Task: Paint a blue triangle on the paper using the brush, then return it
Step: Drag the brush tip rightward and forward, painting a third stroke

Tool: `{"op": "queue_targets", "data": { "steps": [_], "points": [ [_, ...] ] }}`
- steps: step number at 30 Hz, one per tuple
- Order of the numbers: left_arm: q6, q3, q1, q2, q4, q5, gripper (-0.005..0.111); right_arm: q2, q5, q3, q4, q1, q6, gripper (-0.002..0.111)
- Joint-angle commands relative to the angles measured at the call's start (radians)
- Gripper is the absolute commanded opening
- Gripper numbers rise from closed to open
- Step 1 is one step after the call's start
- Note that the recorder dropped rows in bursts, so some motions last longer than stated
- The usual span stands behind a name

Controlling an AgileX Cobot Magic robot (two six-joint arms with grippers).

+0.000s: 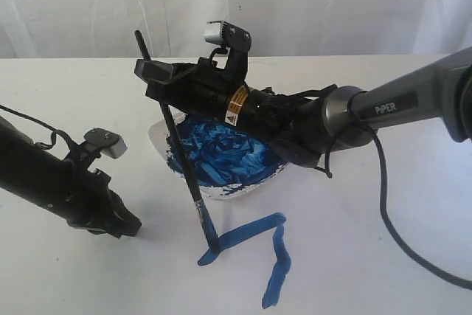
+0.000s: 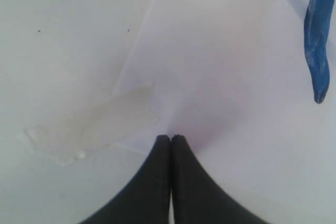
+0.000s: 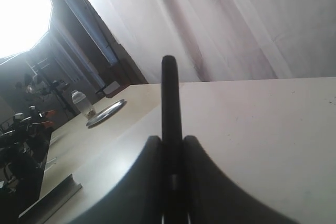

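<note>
Pinching the brush (image 1: 190, 182), the right end effector (image 1: 155, 79) holds its tip on the paper (image 1: 310, 234); the left end effector (image 2: 171, 139) is pressed together.

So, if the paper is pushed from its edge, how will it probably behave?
The paper looks thin and flat, so probably floppy and light. Clear tape at one corner should stop sliding. Wet-looking blue strokes would likely smear.

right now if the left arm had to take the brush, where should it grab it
Probably the bare black shaft of the brush below the right gripper, above the wet tip, coming from the exterior view's left: the shaft stands steep and exposed there.
</note>
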Motion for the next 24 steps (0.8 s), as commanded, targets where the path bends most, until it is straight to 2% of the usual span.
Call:
{"op": "queue_targets", "data": {
  "steps": [1, 9, 17, 24],
  "points": [
    [0.000, 0.013, -0.004, 0.012, 0.098, -0.013, 0.000, -0.001, 0.015, -0.004, 0.001, 0.001, 0.003, 0.000],
    [0.004, 0.013, -0.004, 0.009, 0.161, -0.013, 0.000, 0.028, 0.031, -0.034, 0.002, 0.001, 0.030, 0.000],
    [0.004, 0.013, -0.004, 0.009, 0.164, -0.018, 0.000, 0.078, 0.014, -0.073, -0.006, 0.001, 0.081, 0.000],
    [0.004, 0.013, -0.004, 0.009, 0.168, -0.018, 0.000, 0.080, 0.026, -0.073, -0.081, 0.001, 0.081, 0.000]
  ]
}}
